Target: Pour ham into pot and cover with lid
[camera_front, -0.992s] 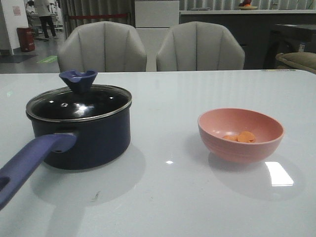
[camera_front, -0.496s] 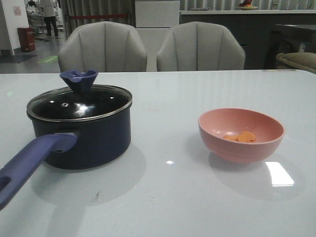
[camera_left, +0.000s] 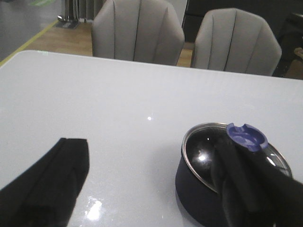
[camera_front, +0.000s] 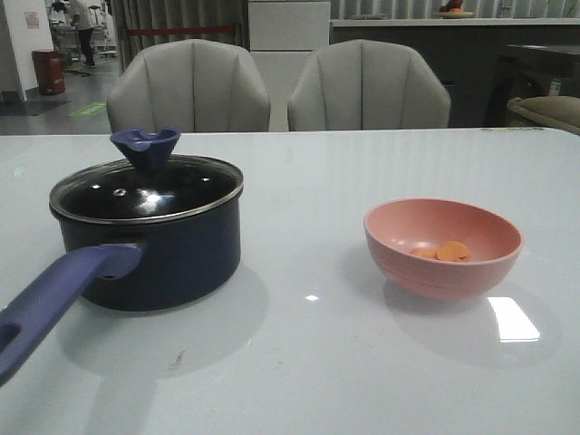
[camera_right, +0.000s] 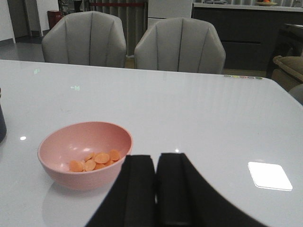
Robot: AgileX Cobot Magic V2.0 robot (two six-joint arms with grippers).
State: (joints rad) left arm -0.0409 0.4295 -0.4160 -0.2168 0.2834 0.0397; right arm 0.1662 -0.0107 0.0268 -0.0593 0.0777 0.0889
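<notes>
Ham (camera_front: 441,251): a few thin orange slices lying in the bottom of the pink bowl (camera_front: 442,246), right of centre on the white table (camera_front: 308,362). Not yet poured.

Change since 1 second ago: none that matters to you. Bowl, ham, pot and lid sit where they sat in both earlier front frames. The only differences are a very slight shift of the whole view and a person moving in the far-left background. Judgement: the task has not started. The lid must come off before the ham can go in.

Inventory, near to far:

1. Right gripper (camera_right: 156,189): the 2 black fingers are pressed together with nothing between them, high above the table and well away from the bowl, not touching it. You see it in the right wrist view only.
2. Left gripper (camera_left: 151,184): fingers spread wide and empty. One finger overlaps the pot in the left wrist view, but contact cannot be judged.
3. Pot (camera_front: 159,254): dark navy, on the left, its long blue-purple handle (camera_front: 54,299) pointing toward the near-left edge.
4. Lid (camera_front: 145,188): seated level on the pot's rim, blue knob (camera_front: 145,147) upright.
5. 2 grey chairs (camera_front: 188,86) behind the far table edge.
</notes>
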